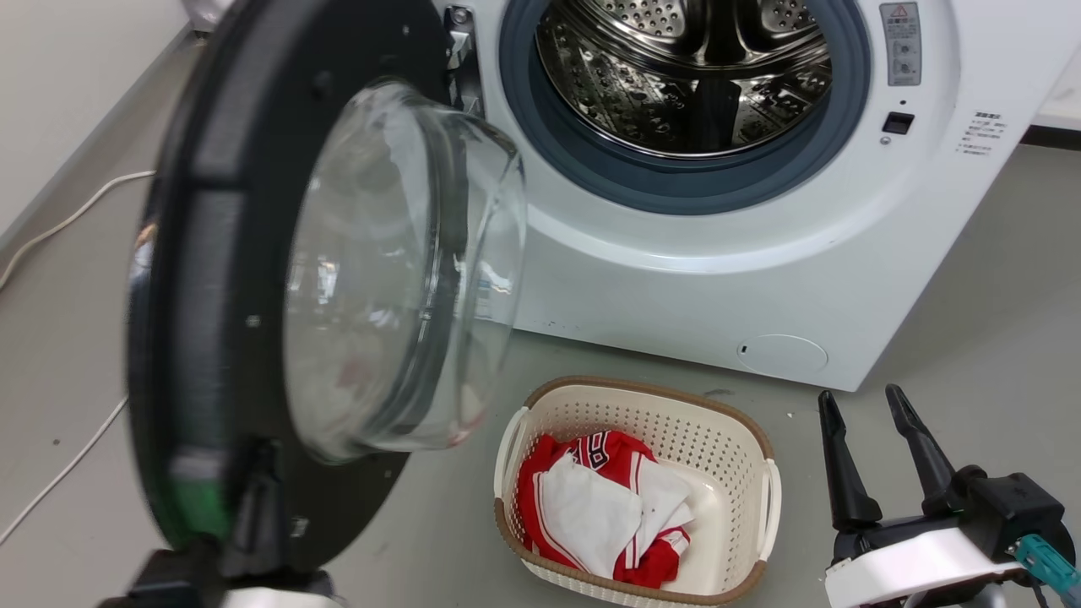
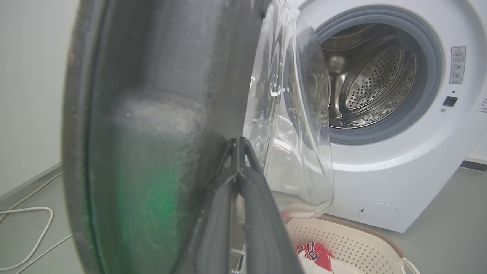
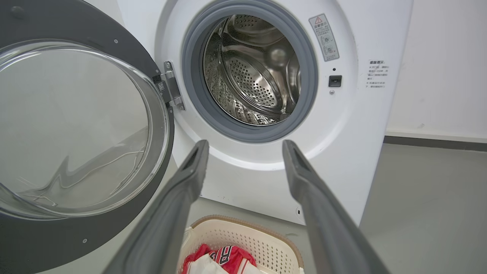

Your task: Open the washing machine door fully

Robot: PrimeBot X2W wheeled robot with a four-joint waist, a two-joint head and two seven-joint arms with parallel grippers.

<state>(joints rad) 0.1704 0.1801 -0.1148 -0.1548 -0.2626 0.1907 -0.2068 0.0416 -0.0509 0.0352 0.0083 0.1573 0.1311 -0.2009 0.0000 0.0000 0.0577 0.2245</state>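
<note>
Washing machine door (image 1: 211,279) is swung well out on its hinge at the left of the drum mouth, with the inner face and glass bowl turned toward the basket. Washing machine (image 1: 676,279) stands on the grey floor (image 1: 971,295), steel drum in view.

Left gripper (image 2: 237,142): fingers (image 2: 217,224) pressed together with nothing between them, tips at the door's black inner face just beside the bowl (looks like contact, can't confirm).

Right gripper (image 1: 861,404): fingers spread wide and empty, above the floor right of the cream basket (image 1: 676,418), apart from the machine.

Basket is on the floor before the machine with red-and-white clothes (image 1: 591,507) inside.
</note>
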